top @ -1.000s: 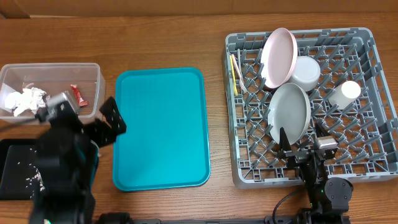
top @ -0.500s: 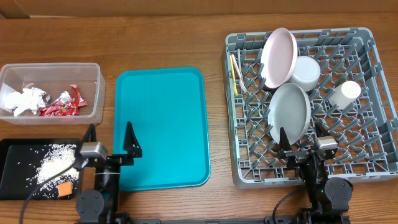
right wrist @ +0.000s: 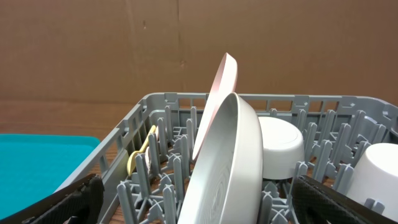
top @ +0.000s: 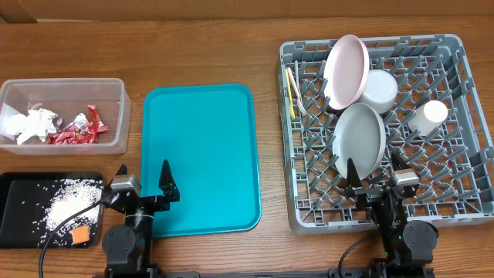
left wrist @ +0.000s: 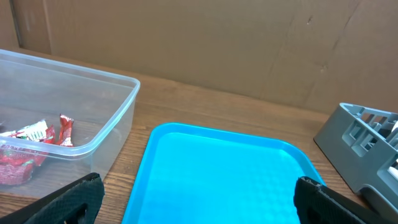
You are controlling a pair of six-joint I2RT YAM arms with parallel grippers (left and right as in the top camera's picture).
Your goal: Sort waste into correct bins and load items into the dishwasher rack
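Black left tool [top: 142, 176] low by teal tray [top: 202, 139], jaws wide and empty, right tool [top: 373, 174] likewise at grey rack [top: 451, 166]

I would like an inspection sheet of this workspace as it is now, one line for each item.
Surface: wooden table, flat teal tray on it.
Job's things: pink plate, grey plate, bowl, cup, cutlery in rack; napkin, wrappers in clear tub; rice, orange cube in black tray.
Clutter: nothing seen.
Grippers: left gripper and right gripper open, fingers holding nothing.
Cables: black cable at each arm's base.
Surroundings: cardboard wall behind.
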